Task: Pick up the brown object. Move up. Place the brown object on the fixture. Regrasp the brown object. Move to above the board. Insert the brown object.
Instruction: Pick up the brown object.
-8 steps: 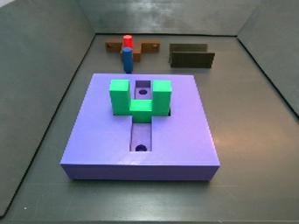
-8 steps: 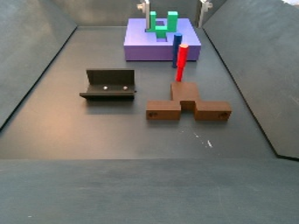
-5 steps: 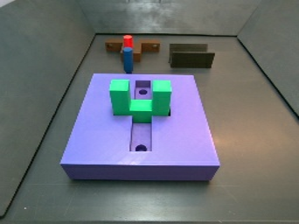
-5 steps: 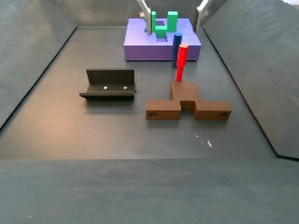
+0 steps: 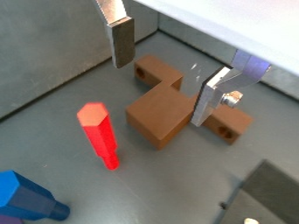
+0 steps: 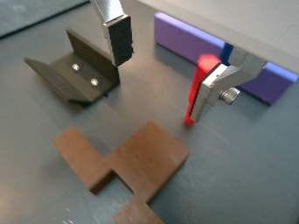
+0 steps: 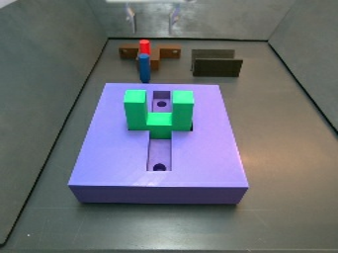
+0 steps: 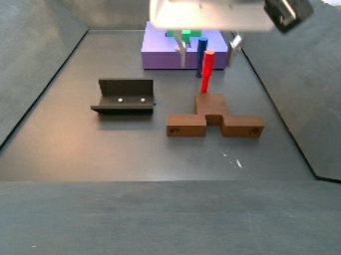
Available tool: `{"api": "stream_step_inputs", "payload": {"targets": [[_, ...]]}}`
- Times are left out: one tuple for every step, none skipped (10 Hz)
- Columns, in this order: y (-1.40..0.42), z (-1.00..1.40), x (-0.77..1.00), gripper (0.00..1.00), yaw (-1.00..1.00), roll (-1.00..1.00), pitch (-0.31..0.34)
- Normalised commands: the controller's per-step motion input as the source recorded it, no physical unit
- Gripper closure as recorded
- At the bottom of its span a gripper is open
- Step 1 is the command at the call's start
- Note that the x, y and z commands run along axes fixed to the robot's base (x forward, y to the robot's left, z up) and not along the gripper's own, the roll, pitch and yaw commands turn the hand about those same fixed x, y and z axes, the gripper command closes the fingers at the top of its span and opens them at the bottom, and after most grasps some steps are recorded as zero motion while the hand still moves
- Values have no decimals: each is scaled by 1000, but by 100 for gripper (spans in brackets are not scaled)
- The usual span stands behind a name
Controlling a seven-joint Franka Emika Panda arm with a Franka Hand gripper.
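With no writing visible, the tool point(image 6: 163, 66) hovers, fingers apart and empty, over the flat-lying brown object point(image 8: 210, 119), its long bar running left to right.

Claw point(image 5: 163, 74) with flat silver plate fingers point(image 5: 121, 42), dark pads, white wrist housing point(image 8: 206, 13)

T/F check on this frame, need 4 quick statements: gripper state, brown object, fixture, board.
1. The gripper is open and holds nothing. True.
2. The brown object sits on the fixture. False: it lies on the floor, apart from the fixture.
3. A green U-shaped block stands on the board. True.
4. The blue peg lies flat on the floor. False: it stands upright.
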Motion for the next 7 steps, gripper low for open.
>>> {"api": "stream_step_inputs", "payload": {"targets": [[0, -871, -191, 0, -43, 210, -110], [-11, -909, 0, 0, -49, 227, -63], [0, -849, 0, 0, -100, 230, 0], [0, -614, 0, 0, -71, 174, 0], [14, -451, -157, 0, -74, 113, 0], [9, -411, -154, 0, -60, 109, 0], [20, -363, -77, 0, -29, 59, 0]]}}
